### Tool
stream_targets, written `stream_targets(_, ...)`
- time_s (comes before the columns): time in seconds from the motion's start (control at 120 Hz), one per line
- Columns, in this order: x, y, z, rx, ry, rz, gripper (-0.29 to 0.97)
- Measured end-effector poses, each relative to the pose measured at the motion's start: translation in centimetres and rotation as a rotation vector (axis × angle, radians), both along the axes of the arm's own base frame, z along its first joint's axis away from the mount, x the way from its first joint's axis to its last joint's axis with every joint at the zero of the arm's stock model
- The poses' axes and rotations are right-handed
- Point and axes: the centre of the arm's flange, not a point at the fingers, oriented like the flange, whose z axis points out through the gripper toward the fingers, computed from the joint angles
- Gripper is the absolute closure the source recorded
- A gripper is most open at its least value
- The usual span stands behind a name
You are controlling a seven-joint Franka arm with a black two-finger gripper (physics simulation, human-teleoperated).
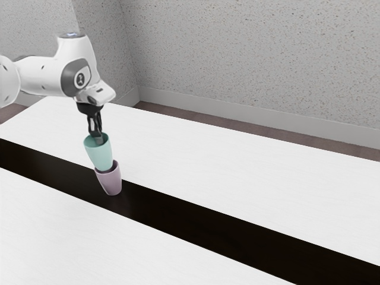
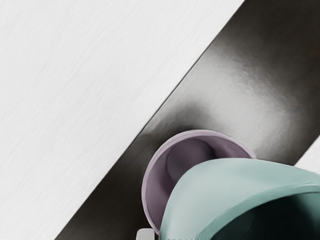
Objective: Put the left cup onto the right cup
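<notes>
Two smooth, handleless cups, each tapering to a narrow base, meet on a white bench (image 1: 237, 166) with a faint brushed grain, crossed by a glossy dark stripe (image 1: 208, 225). The teal cup (image 1: 98, 151) hangs slightly tilted from the black two-fingered tool (image 1: 94, 132) of a white, rounded arm (image 1: 53, 74). The tool is clenched on the cup's upper rim and stands directly above it. The teal cup's base dips to the open mouth of the lilac cup (image 1: 109, 179), which stands upright on the dark stripe, just below the tool and a little toward the exterior view's right. Whether the two cups touch cannot be told.

From the wrist camera, the teal cup's curved wall (image 2: 240, 200) looms just under the hand and covers part of the lilac cup's round rim (image 2: 160, 175), whose hollow interior shows beside it. Soft highlights gleam on the stripe (image 2: 250, 75) around both cups.

Behind the bench rises a speckled grey wall (image 1: 267, 53) with a pale baseboard (image 1: 255, 110).
</notes>
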Motion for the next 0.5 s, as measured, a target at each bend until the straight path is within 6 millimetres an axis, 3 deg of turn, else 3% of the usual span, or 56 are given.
stream_targets(0.5, 0.3, 0.3, -2.6, -0.005, 0.036, 0.013, 0.79)
